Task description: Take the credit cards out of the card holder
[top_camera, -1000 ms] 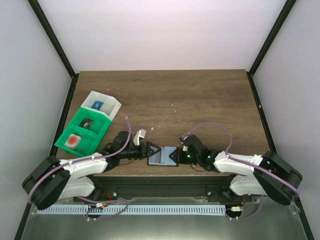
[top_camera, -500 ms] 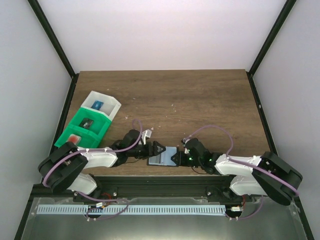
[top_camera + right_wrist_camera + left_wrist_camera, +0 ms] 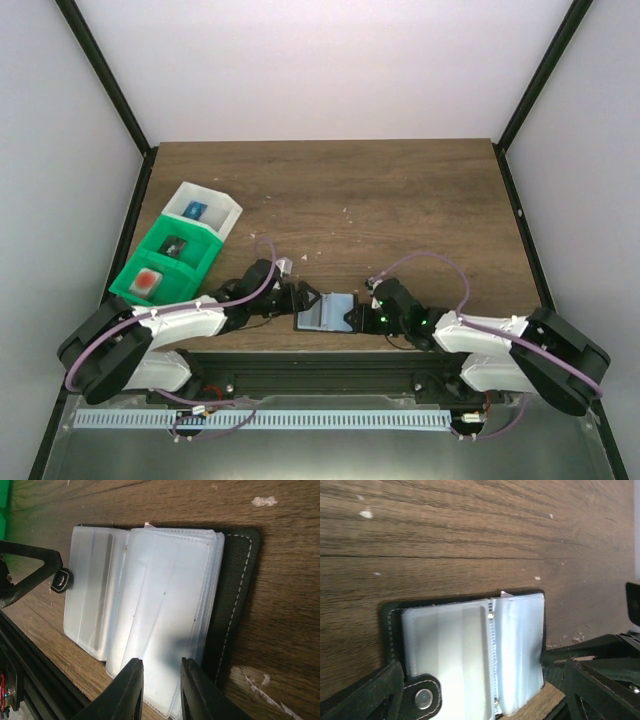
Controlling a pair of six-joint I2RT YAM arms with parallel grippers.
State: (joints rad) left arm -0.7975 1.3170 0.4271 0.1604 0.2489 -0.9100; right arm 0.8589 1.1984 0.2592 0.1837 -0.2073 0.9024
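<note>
Black bifold card holder (image 3: 326, 312) lies open, long axis left–right between your tools, glossy clear sleeves (image 3: 150, 595) upward; left tool (image 3: 305, 300) spread, right tool (image 3: 161, 695) nearly closed, grip cannot be told.

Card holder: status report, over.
Left gripper open, beside card holder. Right gripper slightly open at its clear sleeves. Holder lies open; sleeves look empty. Nothing blocking.

A robotics lab test cell. A wood-grain table (image 3: 400, 190) sits boxed in by plain white panels (image 3: 320, 60) on black frame posts (image 3: 105, 75); a left arm (image 3: 180, 322) and a right arm (image 3: 480, 332) are bolted to a metal base (image 3: 330, 375) at its near edge, with small plastic bins (image 3: 135, 293) at the left.
</note>
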